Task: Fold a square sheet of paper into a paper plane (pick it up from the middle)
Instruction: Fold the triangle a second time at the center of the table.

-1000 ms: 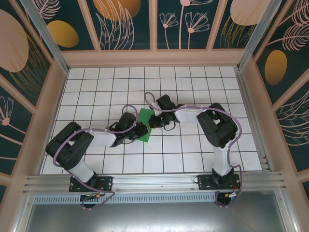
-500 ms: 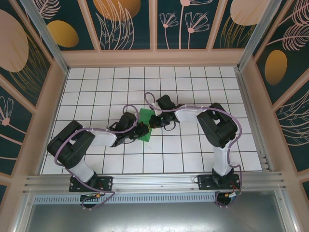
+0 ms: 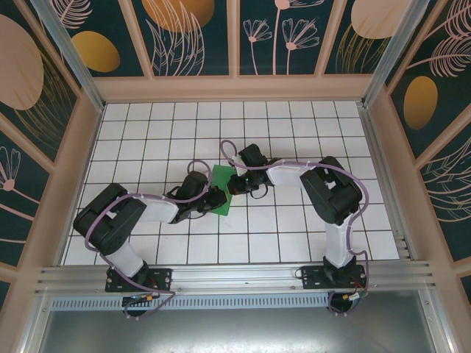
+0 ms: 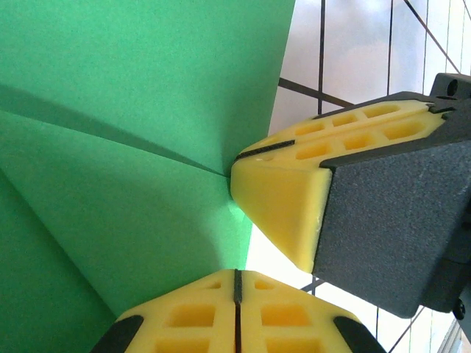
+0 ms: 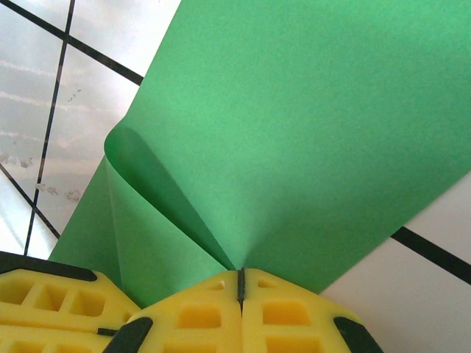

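Not much happened in that last second, honestly. My left gripper [image 3: 218, 198] crept a touch to the right, closer to the right gripper [image 3: 234, 185], and its forearm swung along with it. The square sheet of paper [image 3: 221, 176] went with it: the green corner that stuck out on the near side of the left fingers shifted a little to the right and still sticks out about as far. Nearly all of that came early on.
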Robot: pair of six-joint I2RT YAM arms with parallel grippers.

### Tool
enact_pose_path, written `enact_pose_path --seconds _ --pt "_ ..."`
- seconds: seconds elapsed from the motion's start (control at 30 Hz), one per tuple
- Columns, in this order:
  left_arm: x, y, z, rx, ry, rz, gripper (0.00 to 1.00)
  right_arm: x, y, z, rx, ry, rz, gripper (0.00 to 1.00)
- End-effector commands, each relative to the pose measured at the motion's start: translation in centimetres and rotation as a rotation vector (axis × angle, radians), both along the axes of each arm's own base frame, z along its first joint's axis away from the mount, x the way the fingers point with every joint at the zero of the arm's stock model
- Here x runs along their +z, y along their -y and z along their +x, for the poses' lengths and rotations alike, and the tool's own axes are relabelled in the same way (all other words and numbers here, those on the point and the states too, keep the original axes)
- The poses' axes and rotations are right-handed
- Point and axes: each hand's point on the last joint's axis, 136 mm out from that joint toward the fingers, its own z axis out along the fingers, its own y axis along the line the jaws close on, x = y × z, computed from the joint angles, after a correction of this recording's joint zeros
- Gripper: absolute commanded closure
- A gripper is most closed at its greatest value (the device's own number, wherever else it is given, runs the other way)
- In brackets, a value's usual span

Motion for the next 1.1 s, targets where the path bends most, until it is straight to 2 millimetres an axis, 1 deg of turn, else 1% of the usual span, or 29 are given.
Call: enact_pose_path --seconds 0.0,0.07,0.13,0.27,0.67,1.07 --pt "0.5 0.3 0.1 -0.006 0.011 -0.033 0.9 1.3 0.6 0.4 -0.01 0.029 -0.01 1.0" --pt "0.9 0.3 0.2 -0.006 0.023 -0.039 0.9 1.6 0.7 0.3 -0.009 0.033 -0.006 1.0" --pt "1.0 0.2 0.2 -0.004 0.023 -0.035 0.9 1.6 0.7 0.2 -0.01 0.033 -0.007 1.0" --pt "0.4 0.1 0.2 0.0 0.01 -0.018 0.9 1.6 0.7 0.2 -0.011 0.029 -0.005 1.0" --pt "-0.2 0.0 0.1 -0.002 -0.005 -0.005 0.9 0.0 1.4 0.0 -0.028 -0.008 -0.052 1.0" --pt "-0.8 -0.1 -0.1 0.003 -0.023 0.007 0.9 -0.3 1.0 0.2 -0.013 -0.014 -0.044 1.0"
